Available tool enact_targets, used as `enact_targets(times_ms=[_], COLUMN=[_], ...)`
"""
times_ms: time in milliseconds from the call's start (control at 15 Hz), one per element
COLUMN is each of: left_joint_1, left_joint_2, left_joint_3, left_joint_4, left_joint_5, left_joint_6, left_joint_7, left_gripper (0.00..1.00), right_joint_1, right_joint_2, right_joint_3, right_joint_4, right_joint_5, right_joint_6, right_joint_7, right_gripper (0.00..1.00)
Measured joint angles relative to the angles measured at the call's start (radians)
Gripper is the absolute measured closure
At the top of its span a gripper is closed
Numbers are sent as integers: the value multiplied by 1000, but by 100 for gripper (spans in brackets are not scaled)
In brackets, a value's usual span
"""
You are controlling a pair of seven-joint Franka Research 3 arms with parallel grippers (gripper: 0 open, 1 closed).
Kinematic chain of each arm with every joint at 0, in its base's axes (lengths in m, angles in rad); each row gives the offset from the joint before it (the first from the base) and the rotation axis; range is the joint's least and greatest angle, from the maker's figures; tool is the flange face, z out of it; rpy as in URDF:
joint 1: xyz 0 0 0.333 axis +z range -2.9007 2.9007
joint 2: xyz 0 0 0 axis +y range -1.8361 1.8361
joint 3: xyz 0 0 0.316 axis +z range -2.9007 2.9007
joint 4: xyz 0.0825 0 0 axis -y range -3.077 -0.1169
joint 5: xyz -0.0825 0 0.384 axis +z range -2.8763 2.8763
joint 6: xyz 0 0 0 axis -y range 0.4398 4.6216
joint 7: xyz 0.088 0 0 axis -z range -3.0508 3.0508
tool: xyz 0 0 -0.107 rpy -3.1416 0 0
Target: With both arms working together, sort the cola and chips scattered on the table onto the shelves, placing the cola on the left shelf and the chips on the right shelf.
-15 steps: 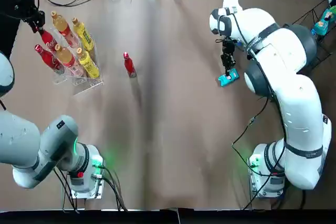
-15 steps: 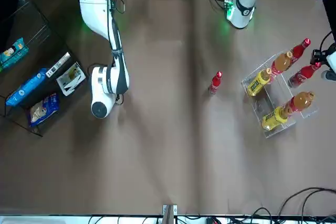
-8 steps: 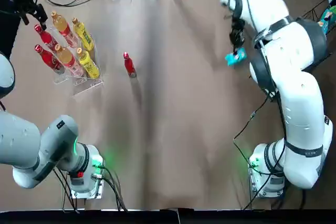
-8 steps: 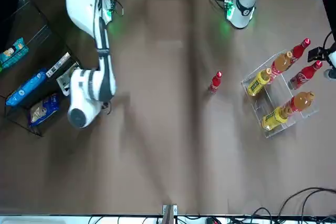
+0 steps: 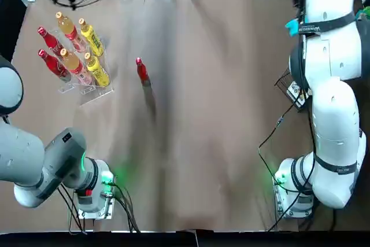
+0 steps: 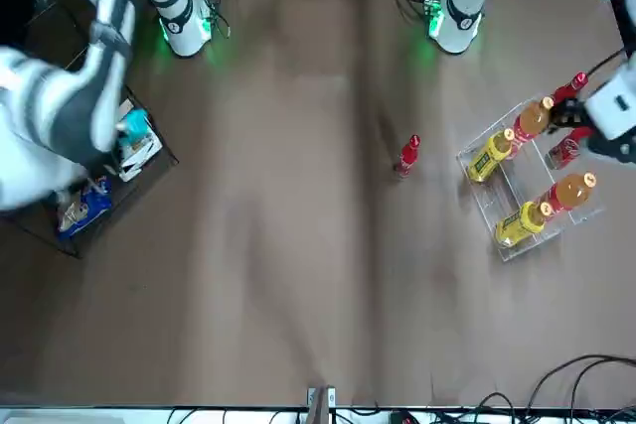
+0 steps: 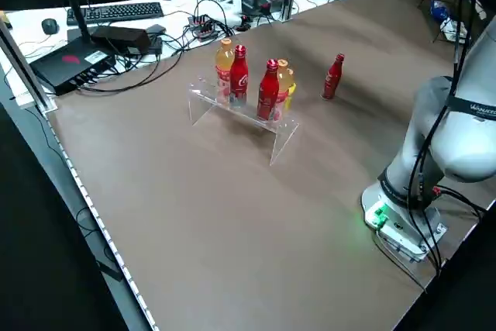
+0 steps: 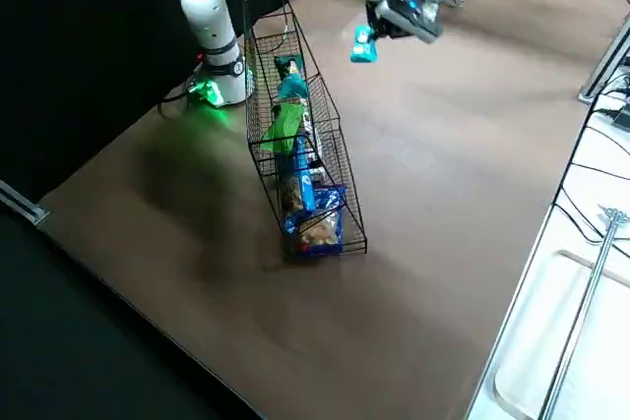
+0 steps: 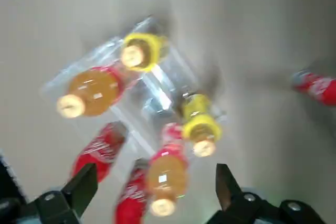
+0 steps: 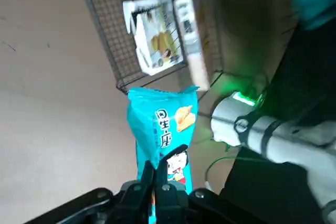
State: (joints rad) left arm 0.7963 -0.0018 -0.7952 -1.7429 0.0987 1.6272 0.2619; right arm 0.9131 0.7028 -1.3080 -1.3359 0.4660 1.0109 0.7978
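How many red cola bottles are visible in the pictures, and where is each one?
3. Two cola bottles stand in the clear rack; the third cola bottle stands alone on the table. None seems hidden.

lone cola bottle (image 5: 141,71) on table (image 5: 196,143), right of left shelf (image 5: 81,88)

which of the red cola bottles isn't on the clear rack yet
The lone cola bottle standing upright on the bare table, to the right of the clear acrylic rack. The other two colas already sit on the rack.
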Motion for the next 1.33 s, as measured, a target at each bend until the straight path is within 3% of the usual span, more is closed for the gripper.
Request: enact_targets(times_ms=[267,333,400,467,667,933,1333], left_joint_1=[-28,-66,-157,-196,-256,-264,-284], left_joint_2=[13,18,27,31,34,34,73], left_joint_3=[-181,-204,-216,-216,-220,-226,-231], left_joint_4=[-76,-116,-220,-275,-393,-449,-488], left_joint_5=[-37,-37,-37,-37,-37,-37,-38], left_joint_6=[2,26,118,176,290,376,528], left_joint_7=[-282,-360,-511,-572,-684,-695,-715], left_gripper=[0,0,0,0,1,1,8], right_joint_1=[77,94,115,121,141,161,161], right_joint_2=[-12,-13,-13,-13,-14,-9,-9], right_joint_3=[-254,-304,-384,-409,-427,-425,-420], right_joint_4=[13,14,13,11,-46,-156,-230], right_joint_5=[-3,-17,-66,-92,-146,-177,-213], right_joint_6=[-61,-78,-125,-142,-149,-107,-51], right_joint_7=[-203,-244,-340,-382,-434,-435,-438], right_gripper=[97,97,97,97,97,97,97])
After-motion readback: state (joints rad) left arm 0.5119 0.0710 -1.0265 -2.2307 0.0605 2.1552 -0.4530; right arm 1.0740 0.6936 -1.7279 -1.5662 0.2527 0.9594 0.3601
